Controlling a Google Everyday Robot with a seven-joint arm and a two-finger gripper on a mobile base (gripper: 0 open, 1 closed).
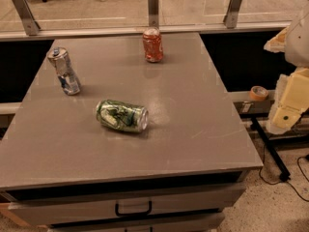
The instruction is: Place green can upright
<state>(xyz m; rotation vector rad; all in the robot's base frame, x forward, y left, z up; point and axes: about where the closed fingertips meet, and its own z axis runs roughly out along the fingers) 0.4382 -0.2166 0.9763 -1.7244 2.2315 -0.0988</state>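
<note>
Looking over the single camera view, we find the green can (pixel 121 115) lying on its side near the middle of the counter (pixel 203 134), one silver end turned toward the right, with nothing touching it. The red can (pixel 152 45) stands upright near the far edge. The dented can (pixel 63 71) stands at a lean toward the left side. Both are well apart from the green can. We take the claw (pixel 284 115) to be the pale piece at the right edge of the view, beyond the counter's side and well apart from all three cans. It is released. We judge the task to be at its very start, since no step that the scene could show has been done. The whole of it is left: bringing the claw over the counter to the green can, taking hold across its body, tipping it onto one silver end, and letting go once it stands steady.
</note>
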